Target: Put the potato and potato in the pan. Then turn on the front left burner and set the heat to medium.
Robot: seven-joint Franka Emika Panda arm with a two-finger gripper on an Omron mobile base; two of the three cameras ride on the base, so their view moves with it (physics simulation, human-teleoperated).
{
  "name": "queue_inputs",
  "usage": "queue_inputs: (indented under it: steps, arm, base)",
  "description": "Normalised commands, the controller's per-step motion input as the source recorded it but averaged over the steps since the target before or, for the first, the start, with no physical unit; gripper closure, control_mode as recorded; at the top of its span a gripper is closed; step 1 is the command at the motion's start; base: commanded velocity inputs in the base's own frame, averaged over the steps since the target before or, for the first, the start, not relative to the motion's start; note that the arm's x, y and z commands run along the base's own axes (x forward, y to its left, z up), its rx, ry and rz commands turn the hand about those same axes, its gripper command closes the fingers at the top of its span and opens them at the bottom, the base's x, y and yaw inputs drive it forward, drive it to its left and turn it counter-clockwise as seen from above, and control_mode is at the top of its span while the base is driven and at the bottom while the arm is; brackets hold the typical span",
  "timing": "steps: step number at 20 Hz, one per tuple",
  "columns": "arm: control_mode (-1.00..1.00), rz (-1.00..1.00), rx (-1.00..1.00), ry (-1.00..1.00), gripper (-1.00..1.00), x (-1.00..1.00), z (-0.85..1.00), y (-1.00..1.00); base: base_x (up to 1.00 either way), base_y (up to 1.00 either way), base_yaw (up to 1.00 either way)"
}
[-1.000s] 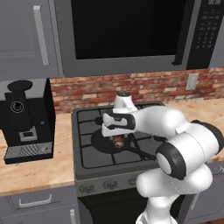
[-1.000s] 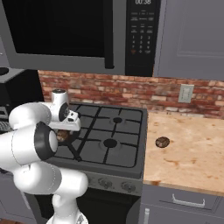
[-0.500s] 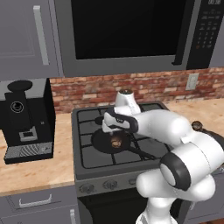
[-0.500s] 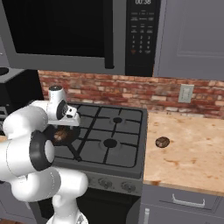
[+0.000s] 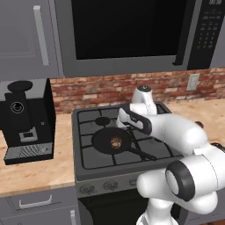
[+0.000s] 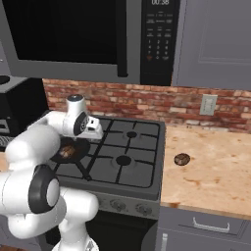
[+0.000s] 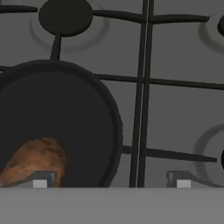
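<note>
One potato (image 5: pixel 116 141) is seen lying inside the pan (image 5: pixel 102 139), which is set on the front left burner of the stove (image 5: pixel 88 157); in the hand view the same potato (image 7: pixel 36 160) is shown low in the pan's dark bowl (image 7: pixel 83 113), close to one fingertip. The pan's long handle (image 5: pixel 141 153) is pointed toward the front right of the stove, across the grate. The other potato (image 6: pixel 182 159) is found on the wooden counter (image 6: pixel 215 171) to the right of the stove, well apart from the pan, with nothing touching it.

The gripper (image 5: pixel 124 121) is held just above the pan's far right rim, at the end of the white arm bent over the cooktop. Its fingers (image 7: pixel 40 180) are spread wide in the hand view, one over the pan and the other over the bare grate, and nothing is held between them. The rear left burner cap (image 7: pixel 65 16) is seen beyond the pan. The stove knobs (image 5: pixel 87 189) are lined along the front panel, none touched by the arm. A black coffee machine (image 5: pixel 24 121) is stood on the counter left of the stove.
</note>
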Motion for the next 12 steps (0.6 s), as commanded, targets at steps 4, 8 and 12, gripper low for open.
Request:
queue_inputs:
  steps: [4, 8, 12]
  arm:
    - [-1.0, 0.0, 0.03, -0.05, -1.0, 0.01, 0.26, -0.93]
    - [-1.0, 0.0, 0.03, -0.04, -1.0, 0.0, 0.27, -0.91]
    - [-1.0, 0.0, 0.02, -0.01, -1.0, 0.0, 0.07, -0.82]
  base:
    - [0.0, 0.0, 0.0]
    - [0.0, 0.0, 0.0]
    - [0.0, 0.0, 0.0]
